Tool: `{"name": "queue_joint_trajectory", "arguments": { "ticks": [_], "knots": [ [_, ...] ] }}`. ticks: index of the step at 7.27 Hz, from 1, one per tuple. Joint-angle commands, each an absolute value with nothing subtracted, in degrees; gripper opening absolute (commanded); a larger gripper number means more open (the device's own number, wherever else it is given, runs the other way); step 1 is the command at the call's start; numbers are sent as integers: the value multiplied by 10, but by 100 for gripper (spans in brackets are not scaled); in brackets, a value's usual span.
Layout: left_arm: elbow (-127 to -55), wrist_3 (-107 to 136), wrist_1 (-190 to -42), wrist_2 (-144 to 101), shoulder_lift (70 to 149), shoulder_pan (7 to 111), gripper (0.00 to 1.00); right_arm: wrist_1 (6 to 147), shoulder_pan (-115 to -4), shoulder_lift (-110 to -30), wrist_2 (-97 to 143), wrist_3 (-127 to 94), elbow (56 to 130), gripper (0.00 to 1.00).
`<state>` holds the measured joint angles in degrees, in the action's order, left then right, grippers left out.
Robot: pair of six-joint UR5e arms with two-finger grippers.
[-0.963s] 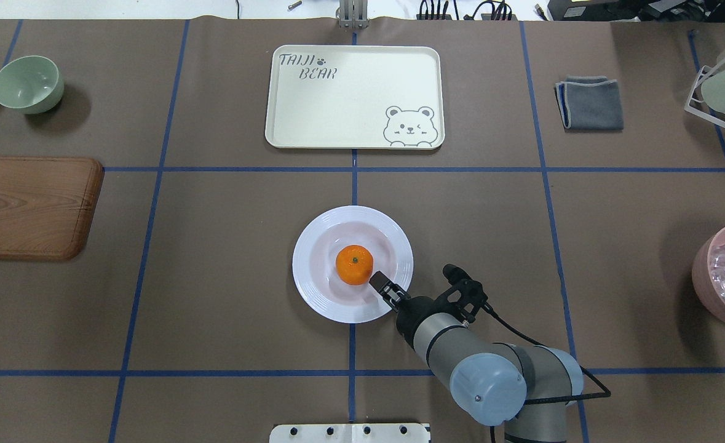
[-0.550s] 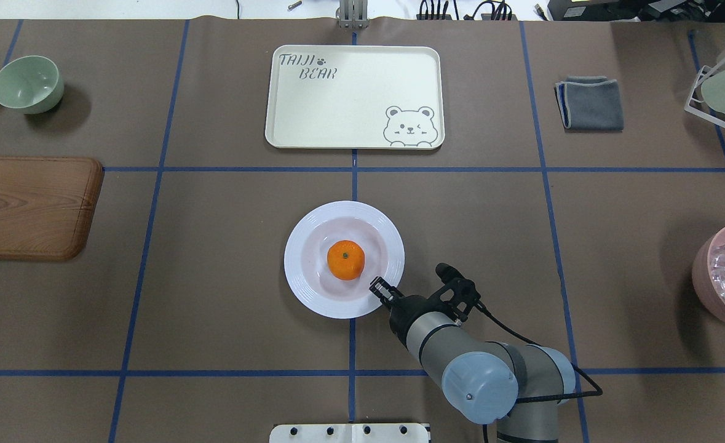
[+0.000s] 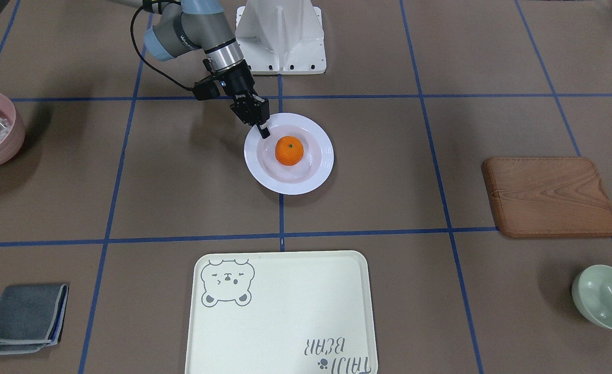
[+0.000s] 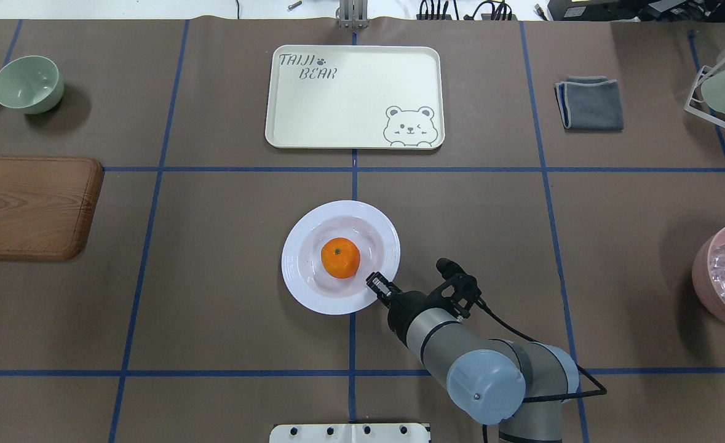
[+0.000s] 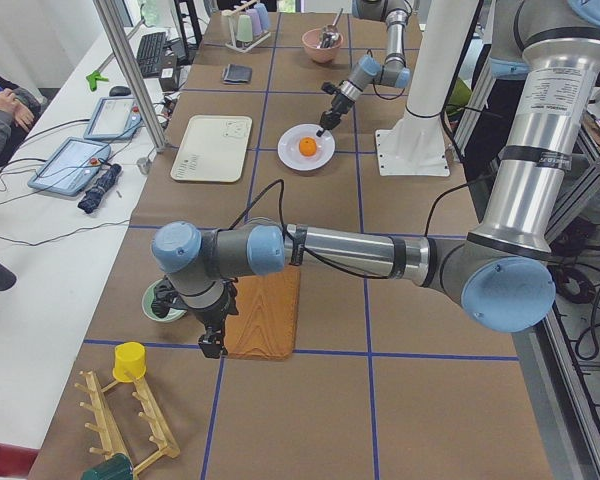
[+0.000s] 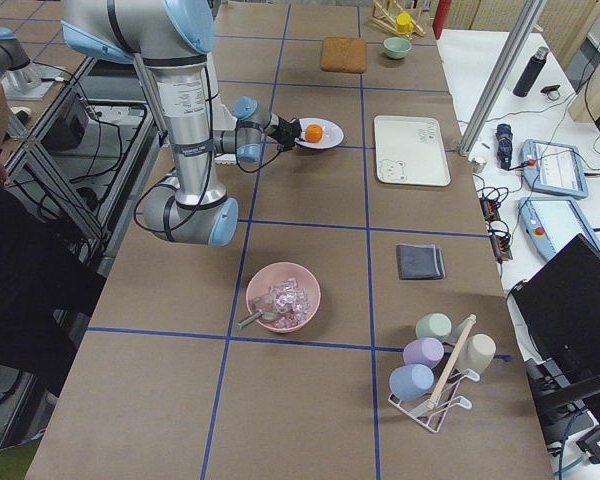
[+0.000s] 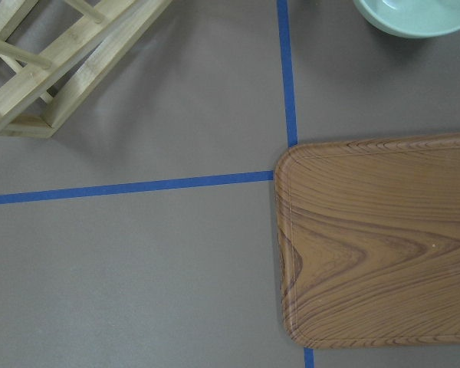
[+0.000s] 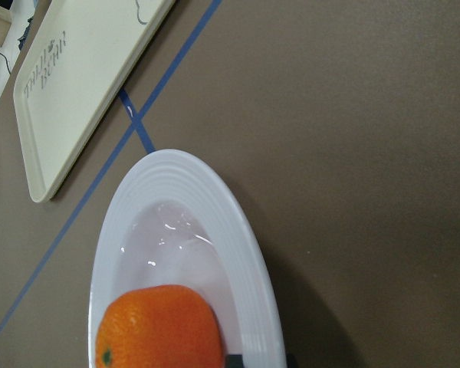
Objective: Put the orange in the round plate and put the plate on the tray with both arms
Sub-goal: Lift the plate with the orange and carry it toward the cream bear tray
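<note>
You have the table [image 4: 460, 215] with the right claw [image 4: 376, 284] low over its middle. The tray [image 4: 350, 98] lies well beyond that claw's tips, on the side away from the robot and apart from everything the claw touches. The round plate [image 4: 301, 289] sits straight ahead of the claw. The claw is still closing on the plate's near rim, its fingers drawn narrow, and the right wrist view shows one dark pad on top of the ridges. The orange [image 4: 340, 258] rests in the plate's well, just past the fingertips with a thin gap between them. Your left claw [image 5: 212, 345] hangs far off at the table's left end, beside a corner of the wooden board [image 5: 265, 310]. It is wide open.
</note>
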<state>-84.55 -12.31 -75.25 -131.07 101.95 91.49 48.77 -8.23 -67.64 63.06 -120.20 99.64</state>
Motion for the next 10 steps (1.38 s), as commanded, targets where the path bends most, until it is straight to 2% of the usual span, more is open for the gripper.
{"name": "queue_joint_trajectory", "arguments": {
  "ticks": [1, 3, 5, 6, 7, 8, 9, 10],
  "knots": [
    [-846, -123, -753, -1311, 1020, 914, 99, 486, -85, -675, 621, -1208, 1026, 0],
    [-846, -122, -754, -1311, 1020, 914, 99, 485, -88, -671, 594, -1236, 1032, 0],
    [-847, -121, -755, -1312, 1020, 914, 99, 383, -96, -671, 556, -1251, 1027, 0],
    [-850, -105, -758, -1315, 1011, 915, 99, 375, -111, -670, 554, -1252, 1027, 0],
    [-900, -54, -758, -1315, 981, 915, 99, 374, -128, -664, 554, -1253, 1026, 0],
    [-989, -32, -762, -1315, 916, 914, 99, 379, -147, -647, 556, -1253, 1022, 0],
    [-1042, -39, -765, -1315, 866, 915, 99, 380, -162, -639, 558, -1259, 1020, 0],
    [-1054, -83, -787, -1315, 834, 915, 99, 389, -186, -633, 560, -1277, 1012, 0]
  ]
}}
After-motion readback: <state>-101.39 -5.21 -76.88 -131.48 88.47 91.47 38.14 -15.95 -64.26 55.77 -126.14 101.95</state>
